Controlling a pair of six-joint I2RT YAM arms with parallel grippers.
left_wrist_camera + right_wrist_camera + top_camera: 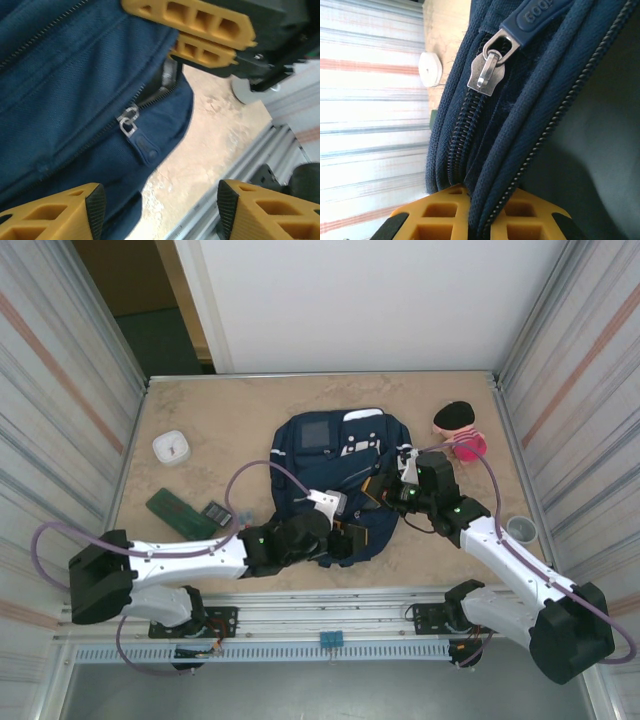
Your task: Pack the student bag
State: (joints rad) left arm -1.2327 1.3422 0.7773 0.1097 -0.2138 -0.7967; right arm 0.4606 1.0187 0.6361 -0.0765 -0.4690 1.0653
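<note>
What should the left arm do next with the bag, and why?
Likely ease the left gripper forward and close on the zipper pull: its jaws stand open with the pull lying free ahead, while the right gripper is shut on the edge of the student bag, steadying it.

Beige marbled table (220, 405) enclosed by striped fabric curtains (60, 390), white panel (380, 300) behind.

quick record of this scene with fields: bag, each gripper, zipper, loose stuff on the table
bag: student bag lying flat mid-table, navy, front up
right arm: right gripper shut on the bag's edge beside a zipper track
left arm: left gripper open over the bag's near corner, holding nothing
zipper: zipper pull ahead of the left gripper, not gripped
loose items: white case, green board, pink doll, grey cup on the table
</note>
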